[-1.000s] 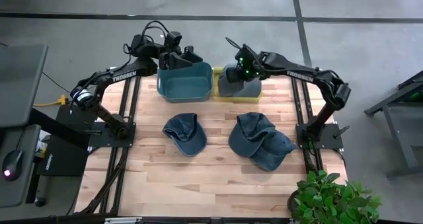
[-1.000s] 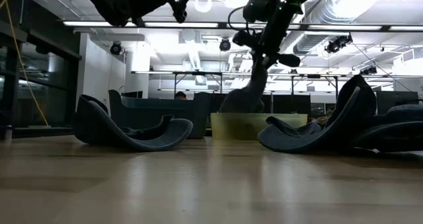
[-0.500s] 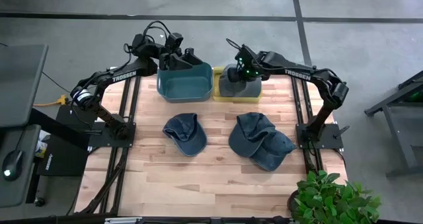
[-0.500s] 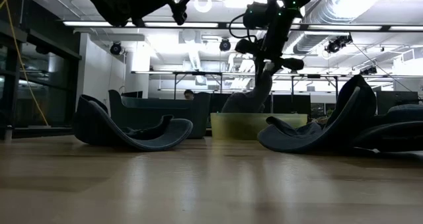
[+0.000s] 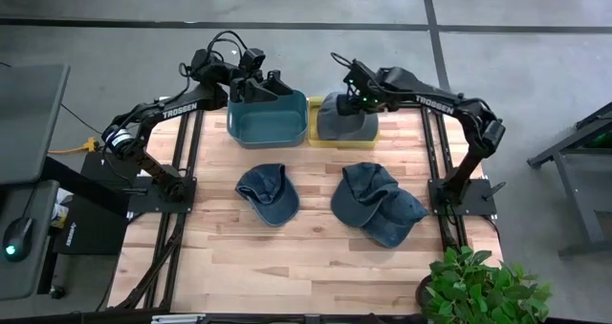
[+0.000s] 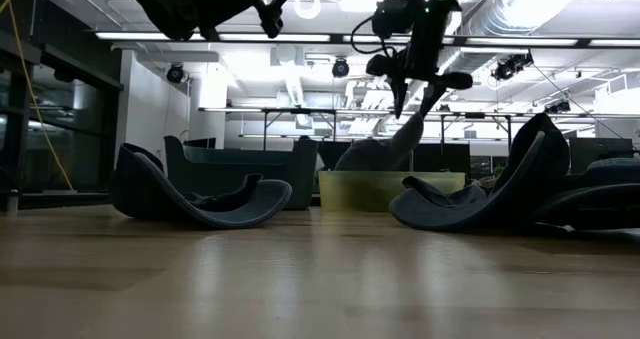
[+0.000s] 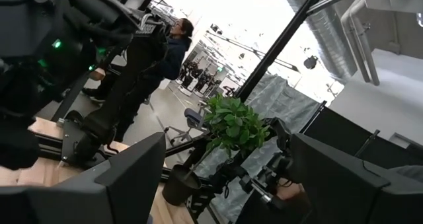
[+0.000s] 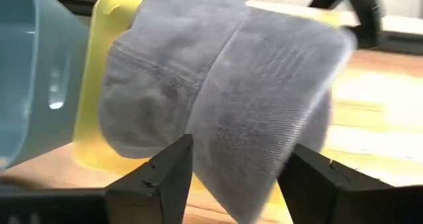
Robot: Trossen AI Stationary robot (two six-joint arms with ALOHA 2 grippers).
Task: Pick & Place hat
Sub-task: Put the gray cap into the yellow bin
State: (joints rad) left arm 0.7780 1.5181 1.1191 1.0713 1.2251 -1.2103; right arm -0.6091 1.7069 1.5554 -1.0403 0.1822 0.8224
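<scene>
Right pincer (image 5: 356, 91) hovers over the far edge of the worktop (image 5: 287, 243), above the yellow bin (image 5: 314, 123), and its wrist view shows the two dark fingers (image 8: 158, 178) spread wide with the grey cloth between them. Nothing is pinched: the grey hat (image 8: 231, 92) lies draped in and over the yellow bin, its brim hanging past the bin wall, and the opening fingers are still at the cloth. In the low view the right pincer (image 6: 415, 74) stands well above the bin with the grey hat (image 6: 385, 149) rising in a point beneath it.

As a judgement, the step in hand is the release: this hat looks placed, and the arm is letting go of it.

Left pincer (image 5: 256, 75) waits above the back wall of the teal bin (image 5: 268, 118), which looks empty; its wrist view shows its fingers (image 7: 132, 178) spread with nothing between them.

Three denim caps are left on the worktop: one alone toward the left (image 5: 268, 192), and two overlapping on the right (image 5: 363, 188), (image 5: 394, 217). The next move probably calls for the right arm to close on the grey hat again at the yellow bin.
</scene>
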